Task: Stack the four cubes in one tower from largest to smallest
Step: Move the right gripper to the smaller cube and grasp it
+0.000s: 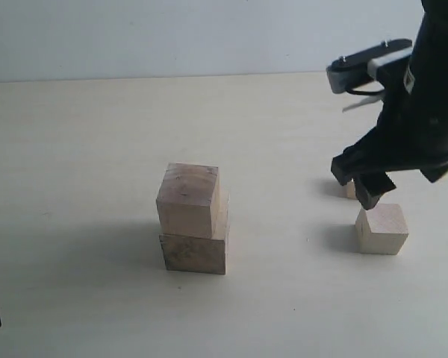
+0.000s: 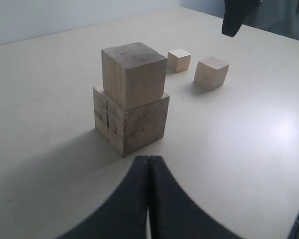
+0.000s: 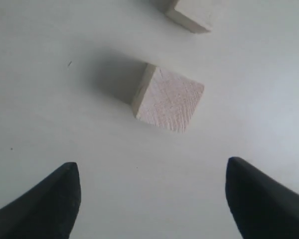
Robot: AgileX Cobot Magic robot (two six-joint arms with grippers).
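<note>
On the left, my left gripper (image 2: pixel 148 162) sits well above the near part of the table (image 1: pixel 75 149). Its fingers (image 2: pixel 132 199) are pressed flat together with nothing between them. In the exterior view only a black corner of it shows near the table's near edge.

Just ahead of it is the tower (image 1: pixel 192 224), two blocks high so far and well in from the far edge. The largest cube (image 1: pixel 194 253) is at the bottom, pale wood with darker staining and a dark split down one side. The second cube (image 1: pixel 188 200) sits on top, slightly turned and set toward one corner, with a smudged upper face.

Further right, well apart from the tower, the third cube (image 1: pixel 381 229) rests on the table, cleaner and paler. The smallest cube (image 1: pixel 349 190) lies just beyond it, half hidden behind my right gripper (image 1: pixel 356 186).

That gripper hangs above the two loose cubes with its jaws spread wide and empty. Its wrist camera shows two pale cubes (image 3: pixel 169 99) ahead of the fingertips (image 3: pixel 50 199), one of them cut off at the top. A plain grey wall (image 1: pixel 172 33) stands behind the far edge.
</note>
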